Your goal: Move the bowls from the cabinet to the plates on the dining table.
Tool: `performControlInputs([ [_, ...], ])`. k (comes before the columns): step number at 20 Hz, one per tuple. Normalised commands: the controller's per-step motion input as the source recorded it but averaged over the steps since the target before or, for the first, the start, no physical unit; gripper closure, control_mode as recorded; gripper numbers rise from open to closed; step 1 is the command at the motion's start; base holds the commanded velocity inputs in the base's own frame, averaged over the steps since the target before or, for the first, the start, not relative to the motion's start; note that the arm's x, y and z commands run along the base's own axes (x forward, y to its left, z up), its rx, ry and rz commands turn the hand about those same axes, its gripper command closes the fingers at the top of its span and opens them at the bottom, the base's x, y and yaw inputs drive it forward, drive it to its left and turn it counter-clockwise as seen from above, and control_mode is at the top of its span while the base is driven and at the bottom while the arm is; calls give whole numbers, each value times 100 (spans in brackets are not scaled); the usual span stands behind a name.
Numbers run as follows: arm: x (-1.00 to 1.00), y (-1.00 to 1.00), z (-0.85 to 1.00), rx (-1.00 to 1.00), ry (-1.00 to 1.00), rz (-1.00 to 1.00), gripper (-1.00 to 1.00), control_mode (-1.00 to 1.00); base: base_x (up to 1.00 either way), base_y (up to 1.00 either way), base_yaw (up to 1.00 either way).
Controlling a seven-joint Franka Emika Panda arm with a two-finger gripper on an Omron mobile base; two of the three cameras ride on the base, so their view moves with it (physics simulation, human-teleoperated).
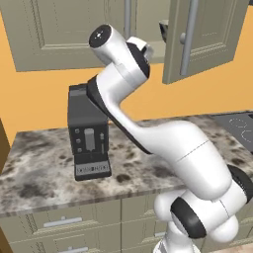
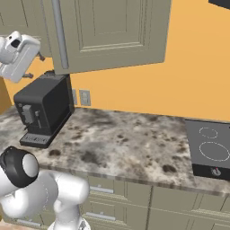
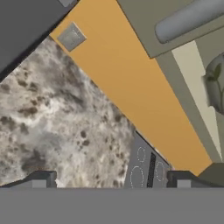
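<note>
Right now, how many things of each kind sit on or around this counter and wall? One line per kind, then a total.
Coffee machine: 1
Cooktop: 1
Wall outlet: 2
Open cabinet door: 1
Bowl on the cabinet shelf: 1 in sight, partly hidden
Robot gripper: 1, open, holding nothing
Total: 7

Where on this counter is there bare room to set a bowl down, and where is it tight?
The widest bare stretch of counter lies between the coffee machine and the cooktop. A smaller bare patch lies left of the coffee machine in the left base view. It is crowded above the machine, where the open gripper works beside the open cabinet door.
</note>
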Motion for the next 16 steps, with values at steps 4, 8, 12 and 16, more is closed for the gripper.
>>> performControlInputs([
  [4,38,-42,0,-13,0,0,-100,-100,0,0,0],
  [8,43,-40,-2,-12,0,0,-100,-100,0,0,0],
  [12,38,-37,-1,-11,0,0,-100,-100,0,0,0],
  [16,3,-18,0,-7,0,0,-100,-100,0,0,0],
])
